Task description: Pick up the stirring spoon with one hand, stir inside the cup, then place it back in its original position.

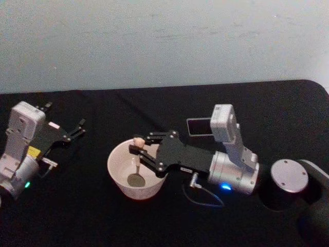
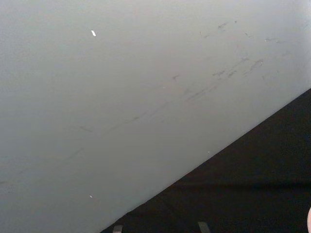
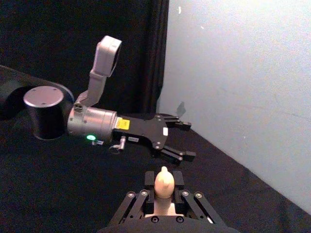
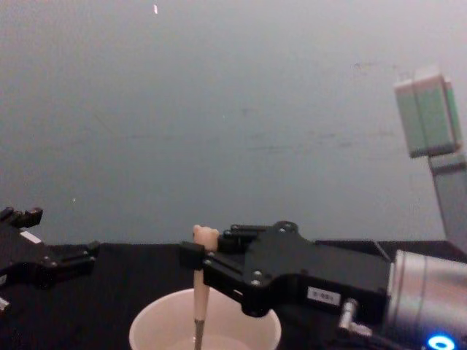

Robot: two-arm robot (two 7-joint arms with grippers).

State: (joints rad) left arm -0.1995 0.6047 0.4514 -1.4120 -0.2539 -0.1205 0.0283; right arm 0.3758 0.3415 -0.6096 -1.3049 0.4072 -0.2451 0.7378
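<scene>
- The stirring spoon is being held almost upright inside the cup. Its pale beige handle is being pinched just below the tiny bear head by the right gripper. The dark thin neck is being pointed downward, and the shiny round bowl is being held low near the cup's floor; contact cannot be told.
- The cup, wide, round and cream-white with a thin rim, is being seen standing upright, mouth open upward.

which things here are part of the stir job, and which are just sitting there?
Job: stirring spoon, cup, right gripper shut on the stirring spoon over the cup.
Idle: left gripper, open, parked at left; black table.
</scene>
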